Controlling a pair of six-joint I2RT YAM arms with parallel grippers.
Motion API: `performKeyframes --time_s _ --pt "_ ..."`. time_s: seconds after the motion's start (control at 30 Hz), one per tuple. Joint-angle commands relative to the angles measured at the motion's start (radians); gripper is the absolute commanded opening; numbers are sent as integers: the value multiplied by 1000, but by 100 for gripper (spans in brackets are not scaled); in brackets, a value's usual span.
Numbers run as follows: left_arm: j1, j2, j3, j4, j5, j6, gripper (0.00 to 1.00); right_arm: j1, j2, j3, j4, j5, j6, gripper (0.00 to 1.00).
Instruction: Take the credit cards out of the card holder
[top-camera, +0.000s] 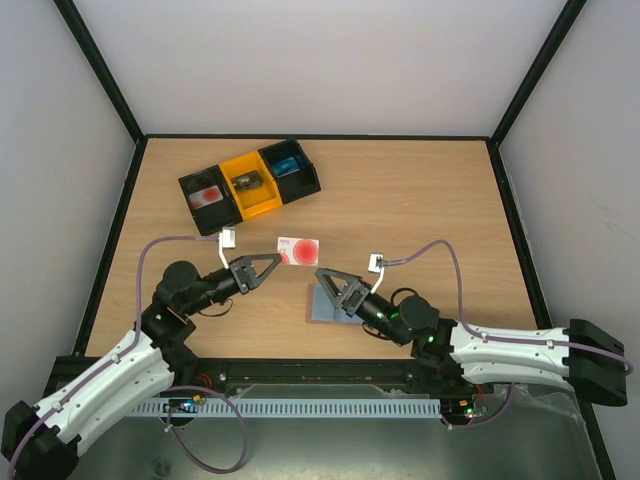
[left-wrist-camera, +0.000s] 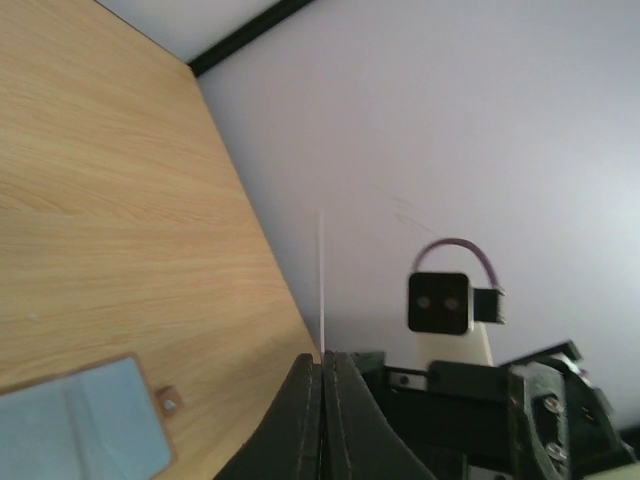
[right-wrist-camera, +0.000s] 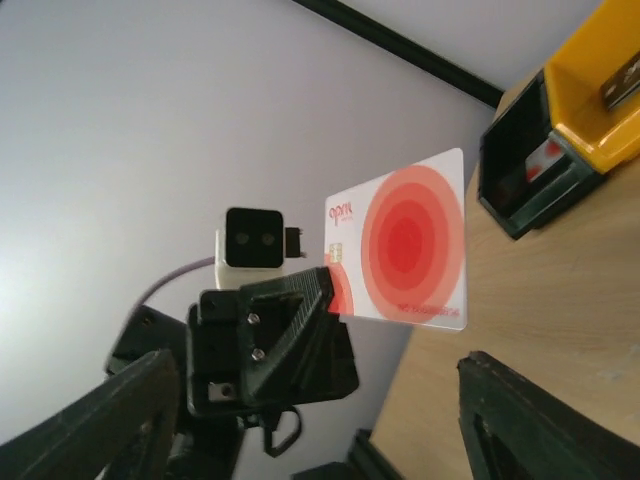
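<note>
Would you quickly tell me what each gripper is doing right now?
Left gripper: shut on the red-and-white card.
Right gripper: open, holding nothing.

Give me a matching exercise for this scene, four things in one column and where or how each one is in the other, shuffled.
1 white plastic card with red rings
2 light blue, brown-edged leather folding card holder
3 yellow plastic bin
4 right tool

A lying unfolded
B open, empty
C pinched in left tool
D flanked by black bins

Pairs: 1C, 2A, 3D, 4B
</note>
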Motion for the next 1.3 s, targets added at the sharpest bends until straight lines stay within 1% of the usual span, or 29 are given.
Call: performKeyframes --time_s 0.0,0.1,0.17,0.23,0.27,0.37,0.53,0.7,0.8,0.93,1.07,1.17,1.27 --pt "5 -13 57 -139 -133 72 3 6 -69 12 -218 32 -99 81" --pt "17 4 86 -224 -203 90 3 6 -101 36 -371 52 -128 91" --pt "34 35 127 -325 -291 121 3 6 -118 49 -474 93 -130 94" --pt "67 75 162 -369 -316 176 3 6 -136 56 -556 130 -128 99" --pt "91 97 177 -382 -319 198 3 6 -146 55 -587 147 -126 98" --pt "175 162 229 -419 -307 232 3 6 -193 37 -651 190 -111 97" --pt "293 237 294 -440 -309 250 3 6 -292 -18 -676 219 -101 98" --pt "423 336 361 -494 -309 292 3 6 -371 -39 -696 237 -105 98" --pt "498 390 391 -487 -283 307 3 6 -395 -38 -709 238 -111 98" --pt "565 466 440 -503 -358 359 3 6 -425 -45 -712 223 -133 98" --pt "656 569 492 -502 -344 371 3 6 -448 -45 -745 225 -131 98" --pt "695 639 524 -476 -317 375 3 6 -481 -42 -765 230 -137 98" --pt "701 710 545 -428 -334 380 3 6 -500 -48 -775 250 -132 98"
